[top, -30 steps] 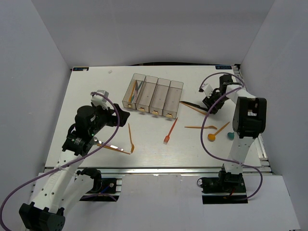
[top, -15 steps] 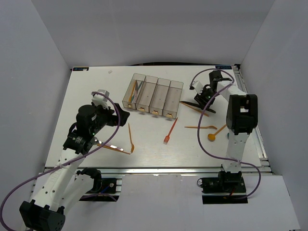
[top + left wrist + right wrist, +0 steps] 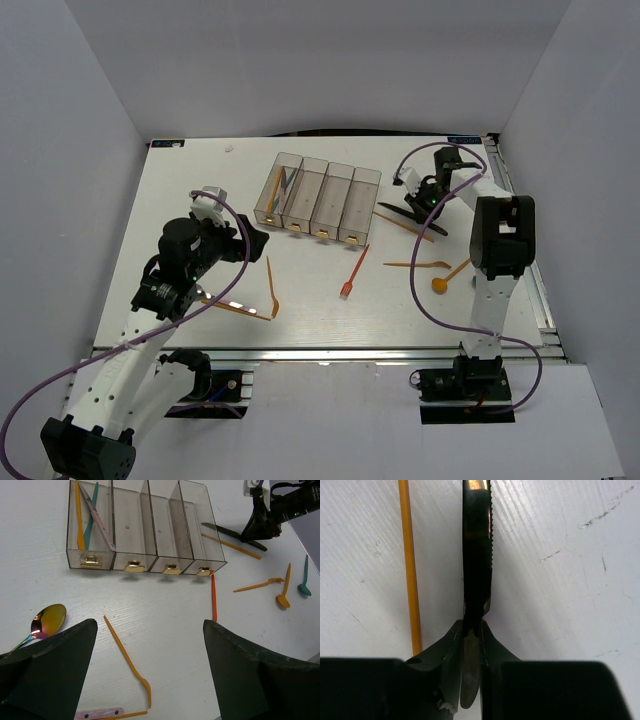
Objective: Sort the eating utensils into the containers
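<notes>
The right gripper [image 3: 471,630] pinches a dark serrated knife [image 3: 477,555] lying flat just right of the four joined clear plastic bins [image 3: 333,200], while the left gripper [image 3: 149,630] hangs wide open at near left.

Nothing readable can be made out anywhere tbh, not even on the yellowish tags [image 3: 134,566] of the containers [image 3: 113,525].

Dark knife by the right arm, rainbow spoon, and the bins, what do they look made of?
Dark knife: probably metal with a glossy black finish; its serrated edge catches a warm glint, though hard plastic is possible. Rainbow spoon: likely metal, mirror-bright with iridescent colours. Bins: clear greyish plastic, with see-through walls.
</notes>
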Tool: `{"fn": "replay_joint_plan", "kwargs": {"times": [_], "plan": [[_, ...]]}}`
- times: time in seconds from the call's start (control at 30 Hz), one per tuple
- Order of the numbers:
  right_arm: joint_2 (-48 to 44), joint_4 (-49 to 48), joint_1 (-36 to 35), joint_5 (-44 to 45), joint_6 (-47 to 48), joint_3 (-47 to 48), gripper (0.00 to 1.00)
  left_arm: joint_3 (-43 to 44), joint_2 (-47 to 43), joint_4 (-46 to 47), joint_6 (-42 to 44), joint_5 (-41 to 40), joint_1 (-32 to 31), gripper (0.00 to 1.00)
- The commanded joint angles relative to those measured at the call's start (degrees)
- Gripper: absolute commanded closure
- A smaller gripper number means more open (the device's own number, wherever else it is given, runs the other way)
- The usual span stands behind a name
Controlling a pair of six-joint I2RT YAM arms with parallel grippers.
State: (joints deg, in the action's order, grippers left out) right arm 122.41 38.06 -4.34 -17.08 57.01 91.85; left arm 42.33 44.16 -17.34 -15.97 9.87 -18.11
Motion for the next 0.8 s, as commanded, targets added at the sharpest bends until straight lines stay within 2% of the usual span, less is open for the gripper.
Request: {"fn": "replay_joint_plan", "kwargs": {"times": [0.0, 0.2, 0.4, 0.5, 0.53, 0.63, 0.7, 0.77], "plan": [[2.40, -1.94, 2.66, 1.61, -0.41, -2.38, 0.85, -0.49, -0.57, 0.82, 0.23, 0.41, 0.27, 0.02], [-0.32, -2.03, 6.80, -0.49, -1.29, -3.43, 0.99, -0.75, -0.30, 1.87, -0.21, 3.75, 0.35, 0.02], [-6.21, -2.99, 8.20, -4.35, -4.45, -4.31, 1.00, -1.63, 2.41, 7.40, -5.20, 17.53, 0.27, 0.03], [-10.08, -3.43, 8.21, -7.42, -7.00, -4.93, 1.00, -2.33, 5.58, 12.93, -10.91, 23.34, 0.27, 0.10], [-12.00, -3.52, 8.21, -8.22, -7.70, -5.10, 1.00, -2.68, 6.37, 16.43, -15.71, 24.40, 0.27, 0.13], [-16.84, -5.18, 8.21, -12.35, -11.47, -7.21, 1.00, -2.95, 9.97, 25.93, -22.76, 27.74, 0.27, 0.20], [-19.65, -7.56, 7.94, -16.81, -15.78, -9.49, 1.00, -2.78, 13.03, 30.60, -27.96, 27.32, -0.08, 0.24], [-25.35, -9.49, 7.07, -21.21, -19.72, -11.60, 1.00, 0.73, 17.24, 31.23, -30.09, 22.86, -1.92, 0.24]]}}
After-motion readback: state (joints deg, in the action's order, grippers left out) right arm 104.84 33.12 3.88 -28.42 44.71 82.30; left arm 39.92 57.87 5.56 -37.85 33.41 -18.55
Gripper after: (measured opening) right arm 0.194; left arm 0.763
